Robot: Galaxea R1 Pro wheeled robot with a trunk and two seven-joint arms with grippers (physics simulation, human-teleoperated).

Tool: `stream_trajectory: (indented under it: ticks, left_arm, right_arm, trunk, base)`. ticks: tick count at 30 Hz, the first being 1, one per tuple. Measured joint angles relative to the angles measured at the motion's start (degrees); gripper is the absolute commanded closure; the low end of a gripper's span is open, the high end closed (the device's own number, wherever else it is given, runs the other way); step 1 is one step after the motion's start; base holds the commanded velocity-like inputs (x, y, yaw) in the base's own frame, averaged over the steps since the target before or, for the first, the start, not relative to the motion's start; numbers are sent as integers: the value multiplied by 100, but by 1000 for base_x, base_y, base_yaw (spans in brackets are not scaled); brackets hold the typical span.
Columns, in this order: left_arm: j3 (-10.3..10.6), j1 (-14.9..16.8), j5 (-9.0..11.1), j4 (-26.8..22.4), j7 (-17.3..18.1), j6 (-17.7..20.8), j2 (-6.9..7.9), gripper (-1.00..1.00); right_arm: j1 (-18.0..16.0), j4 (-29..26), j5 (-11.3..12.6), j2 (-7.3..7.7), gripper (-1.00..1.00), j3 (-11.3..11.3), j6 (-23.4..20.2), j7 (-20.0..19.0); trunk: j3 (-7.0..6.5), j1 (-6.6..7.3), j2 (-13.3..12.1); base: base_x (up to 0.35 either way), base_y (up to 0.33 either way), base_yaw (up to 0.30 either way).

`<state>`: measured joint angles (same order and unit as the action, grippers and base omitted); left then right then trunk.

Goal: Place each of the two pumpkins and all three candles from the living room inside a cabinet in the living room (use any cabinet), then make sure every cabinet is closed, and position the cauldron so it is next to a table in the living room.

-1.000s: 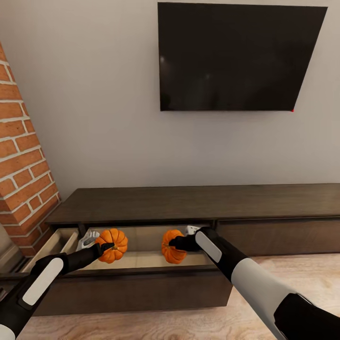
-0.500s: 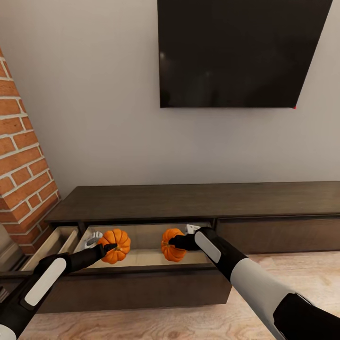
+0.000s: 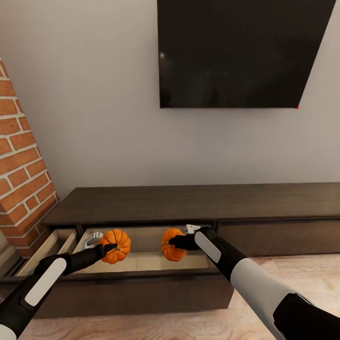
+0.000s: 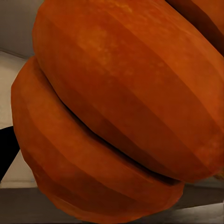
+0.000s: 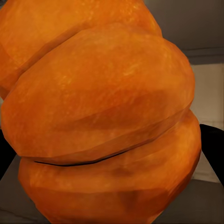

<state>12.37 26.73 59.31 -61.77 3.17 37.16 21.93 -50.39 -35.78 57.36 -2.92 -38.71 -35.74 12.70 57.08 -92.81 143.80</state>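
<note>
1. Grey wall fills the background, with a dark wall-mounted television (image 3: 241,52) above the long low dark-brown cabinet (image 3: 198,202) and a brick column (image 3: 21,170) at the cabinet's left end.
2. One wide drawer (image 3: 141,260) near the cabinet's left end is pulled out, its pale beige inside exposed; a narrower compartment (image 3: 49,245) beside it, by the brick column, is open too. The drawer front (image 3: 278,235) to the right is shut.
3. The left gripper (image 3: 109,247) is clamped on the left pumpkin (image 3: 115,244), held over the open drawer's left part, near a small white object (image 3: 89,240) lying at the drawer's left edge; what that object is I cannot make out.
4. The right gripper (image 3: 173,242) grips the right pumpkin (image 3: 172,244) over the drawer's middle, toward its back edge.
5. Both wrist views look straight onto ribbed orange skin, the left pumpkin (image 4: 121,112) and the right one (image 5: 102,121), which fits a firm hold close to the cameras.
6. Judged from this, each pumpkin is held low above the drawer floor so it can be set down without rolling. Whether either already touches the floor is unclear.
7. Candles, closing the drawers, and the cauldron appear to remain undone.
</note>
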Motion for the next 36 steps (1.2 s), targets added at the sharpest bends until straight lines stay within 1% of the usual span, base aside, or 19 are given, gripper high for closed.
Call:
stream_trajectory:
  ticks: [14,17,23,27,31,36]
  left_arm:
    - [18,-4,-5,0,0,1,0,100]
    - [16,-5,-13,1,-1,3,0,100]
    - [13,0,-5,0,0,8,0,100]
    - [11,-5,-8,1,-1,8,0,100]
    - [5,-4,4,0,-3,6,0,100]
    - [5,-4,-5,0,1,4,0,100]
  right_arm:
    - [0,0,-9,8,100,0,6,0]
    - [1,1,-6,8,100,-2,5,-4]
    - [0,0,-7,8,100,0,8,0]
    - [1,1,-7,8,100,-2,6,-7]
    - [0,0,-9,8,100,1,57,-8]
    - [1,1,-8,8,100,-2,74,-8]
  trunk:
    - [0,-1,0]
    - [66,-10,3]
    - [67,-9,4]
    - [155,-20,9]
    - [155,-19,9]
    - [266,-33,15]
  base:
    - [19,0,0]
    - [0,0,0]
    - [0,0,0]
    - [0,0,0]
    - [0,0,0]
    - [0,0,0]
